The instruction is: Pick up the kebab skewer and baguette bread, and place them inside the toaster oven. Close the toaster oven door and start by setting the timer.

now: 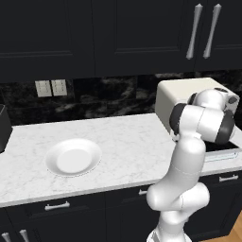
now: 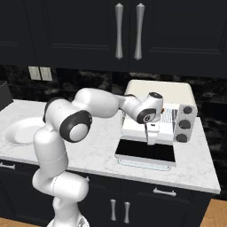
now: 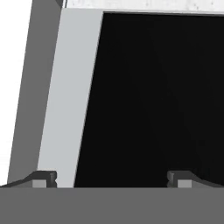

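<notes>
fingertips (image 3: 43,178): two dark tips seen set wide apart | toaster oven door (image 3: 166,96): dark glass seen just beyond, pale frame band at left

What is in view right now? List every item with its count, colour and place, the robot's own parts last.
toaster oven: one, cream-white, on the counter's right end.
toaster oven door: one, dark glass, folded down flat in front of the oven.
knobs: three, dark, stacked on the oven's right side.
plate: one, white, bare, on the counter's left part.
counter: one, white marble.
wall outlets: two, pale, on the dark backsplash.
cabinets: dark, above and below the counter, silver handles.
dark appliance: one, at the left edge, cut off.
arm: one, white, reaching to the oven.
gripper: one, open, above the door.
</notes>
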